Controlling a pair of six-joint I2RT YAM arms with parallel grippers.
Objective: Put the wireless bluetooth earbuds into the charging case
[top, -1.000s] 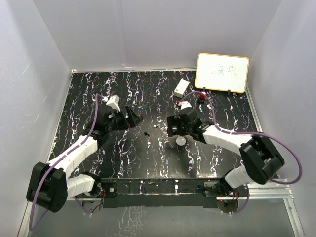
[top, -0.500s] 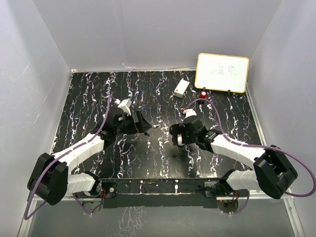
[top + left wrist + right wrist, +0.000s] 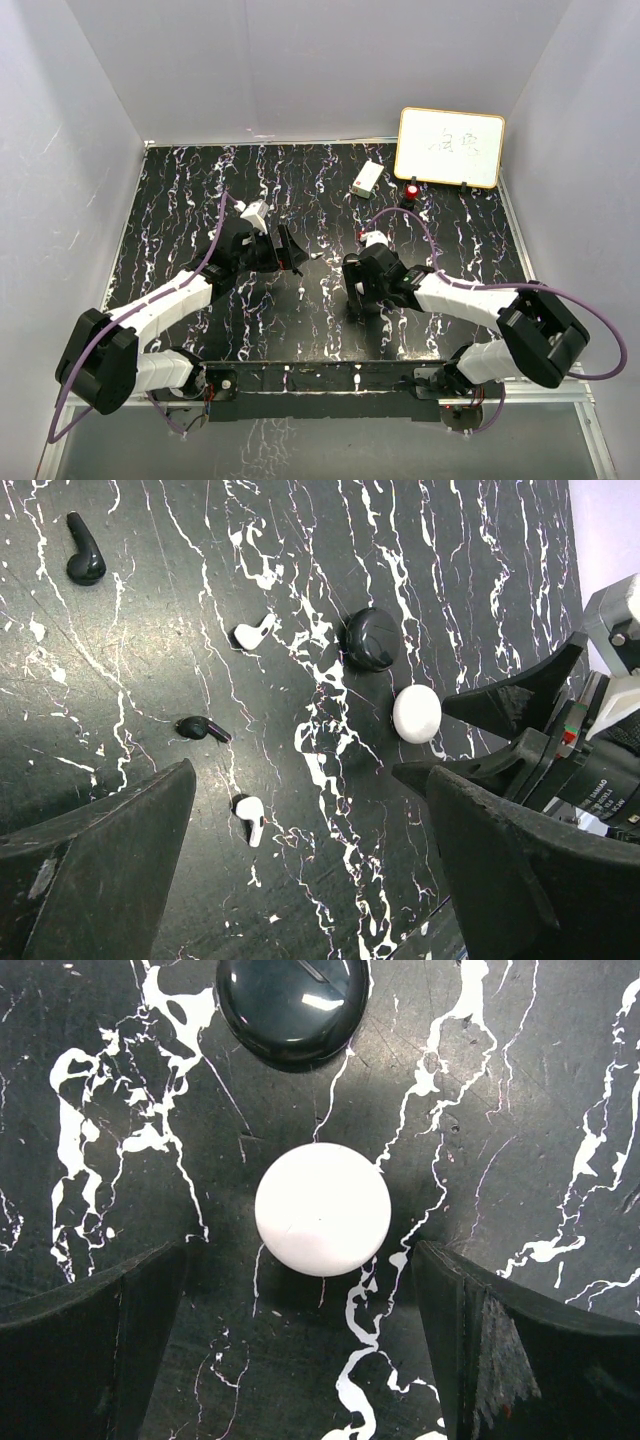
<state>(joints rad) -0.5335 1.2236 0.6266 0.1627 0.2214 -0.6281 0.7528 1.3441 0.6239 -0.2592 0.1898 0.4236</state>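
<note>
Left hand (image 3: 290, 250) is held wide open and empty near the earbuds (image 3: 251, 820); these are judged light, smooth and slippery, best pinched across the bulb.

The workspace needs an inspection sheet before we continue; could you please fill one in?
Surface: black table with white veins.
Job's things: white case and black case, both look closed, apart; white earbuds and black earbuds, two each, loose on the table.
Clutter: white box and small red object, far side.
Grippers: left gripper open, empty; right gripper open, straddling the white case.
Cables: purple cables looping along both arms.
Surroundings: pale walls; whiteboard far right.
</note>
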